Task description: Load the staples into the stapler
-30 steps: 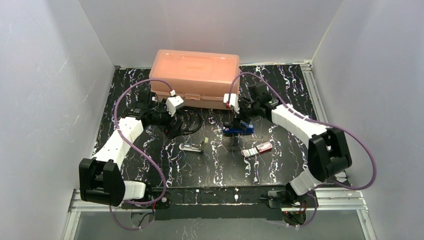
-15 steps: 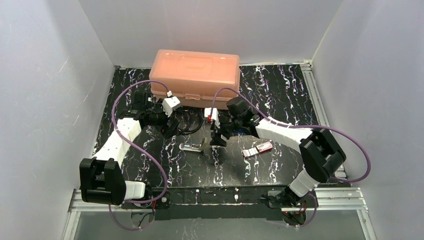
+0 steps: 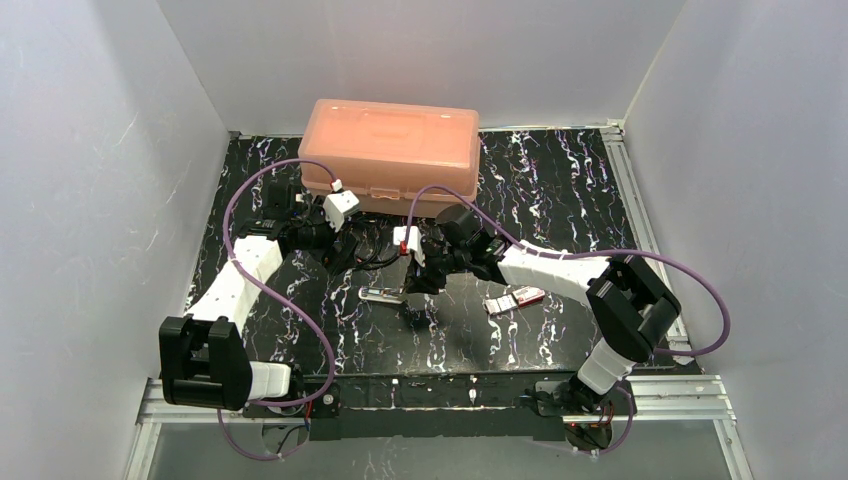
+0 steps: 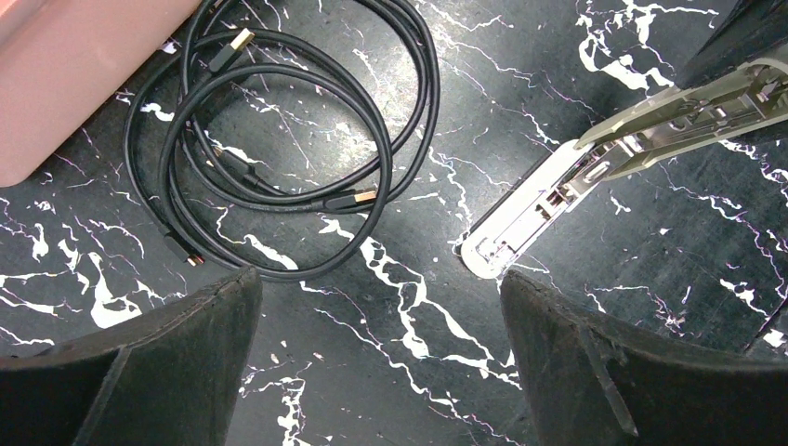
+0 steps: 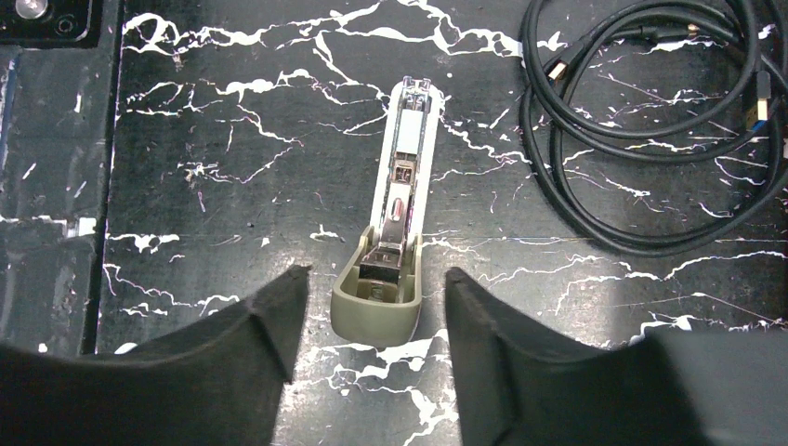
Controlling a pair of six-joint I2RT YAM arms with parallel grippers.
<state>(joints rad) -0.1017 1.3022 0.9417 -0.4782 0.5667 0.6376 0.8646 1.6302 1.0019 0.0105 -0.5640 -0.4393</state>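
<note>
Staples box (image 3: 517,298) lies partly slid open.

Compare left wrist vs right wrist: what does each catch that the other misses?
Left wrist only: a corner of the pink storage box. Right wrist only: the stapler's olive rear end, framed by the closing right gripper, and a darker strip along the left edge. Both: the opened stapler, the coiled black cable, the black marbled table.
</note>
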